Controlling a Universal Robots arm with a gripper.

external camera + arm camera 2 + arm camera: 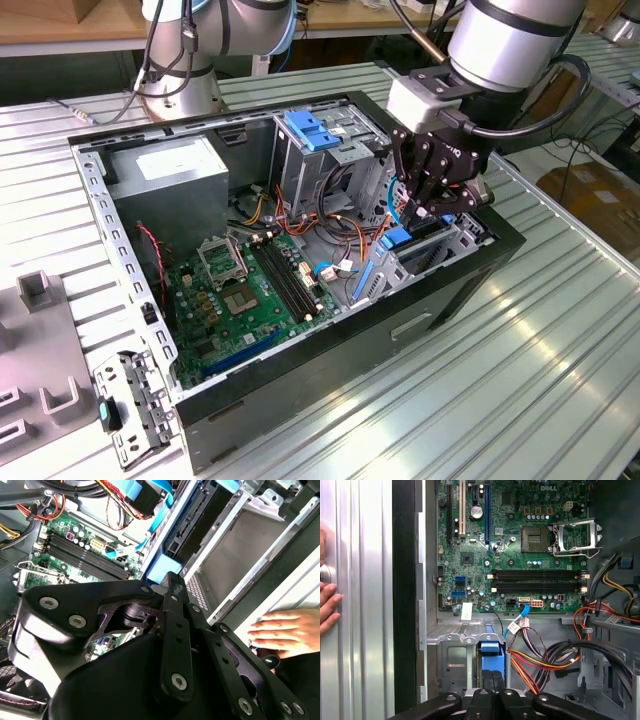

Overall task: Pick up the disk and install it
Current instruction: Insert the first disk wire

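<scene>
Gripper (pixel 493 674): clenched, fingers pressed together, nothing between them.
Disk (pixel 490 649): on edge in drive bay (pixel 451 661), blue rail touching the gripper's tips.

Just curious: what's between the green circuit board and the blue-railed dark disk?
In the first wrist view, a grey metal cage rim separates the board from the disk.

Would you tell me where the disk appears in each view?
Exterior view: the disk stands in the drive cage under the gripper.
Second wrist view: dark slab with blue rail, beyond the gripper.
First wrist view: edge-on ahead of the gripper.
Shared landmark: the memory slots.
</scene>
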